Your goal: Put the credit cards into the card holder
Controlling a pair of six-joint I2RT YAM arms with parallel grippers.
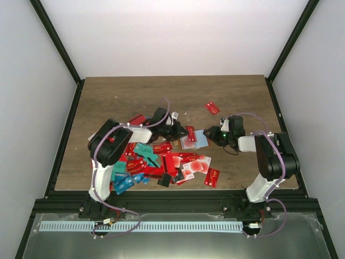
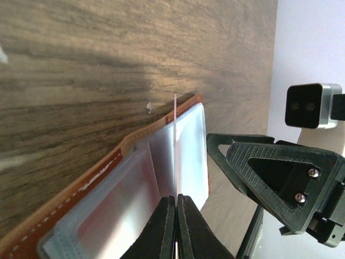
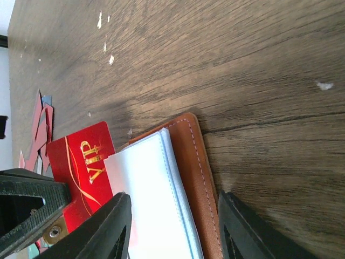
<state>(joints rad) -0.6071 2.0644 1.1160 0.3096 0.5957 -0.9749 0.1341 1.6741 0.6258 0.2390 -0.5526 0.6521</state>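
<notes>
Left wrist: left gripper [image 2: 176, 199] is pinched fully closed on a thin red rectangular plastic VIP card [image 3: 81, 162], edge-on over the open brown leather card holder [image 3: 197, 156]. Right gripper [image 3: 176, 195] is half-spread, straddling the holder's stitched edge; can't tell if it's clamped. Bare wooden table [image 3: 242, 54] lies beyond the holder.

Edge-on credit card [image 2: 176, 141] in clamped left gripper [image 2: 176, 198], over card holder [image 2: 129, 189]

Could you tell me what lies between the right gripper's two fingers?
The card holder, its pale sleeve and stitched brown edge, as the right wrist view shows.
</notes>
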